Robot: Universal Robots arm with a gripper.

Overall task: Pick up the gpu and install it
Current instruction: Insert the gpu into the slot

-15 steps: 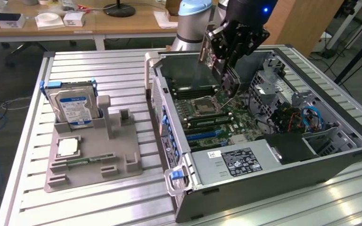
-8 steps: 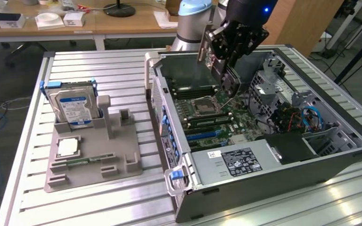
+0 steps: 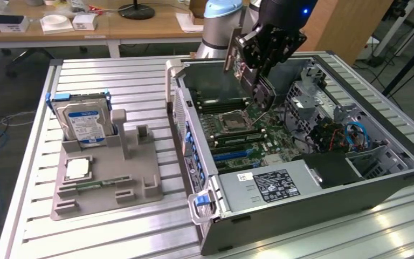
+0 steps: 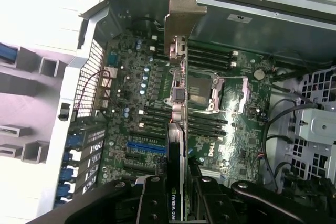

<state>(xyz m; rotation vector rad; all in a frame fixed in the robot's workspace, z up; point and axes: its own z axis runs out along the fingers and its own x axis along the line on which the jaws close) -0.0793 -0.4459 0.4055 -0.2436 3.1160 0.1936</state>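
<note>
My gripper (image 3: 259,62) hangs over the open computer case (image 3: 322,199), shut on the gpu (image 3: 262,93). The gpu is a thin dark card held on edge, its lower end well above the motherboard (image 3: 243,135) near the processor socket. In the wrist view the gpu (image 4: 178,103) runs edge-on from between my fingers (image 4: 152,203) toward its silver end bracket (image 4: 184,14), which points at the case's rear wall. A blue expansion slot (image 4: 147,145) lies on the board beside the card's line.
A grey fixture tray (image 3: 106,178) stands at the exterior view's left, holding an upright hard drive (image 3: 84,121) and a square processor chip (image 3: 77,168). Inside the case sit a power supply (image 3: 271,183) and a drive cage with cables (image 3: 336,135).
</note>
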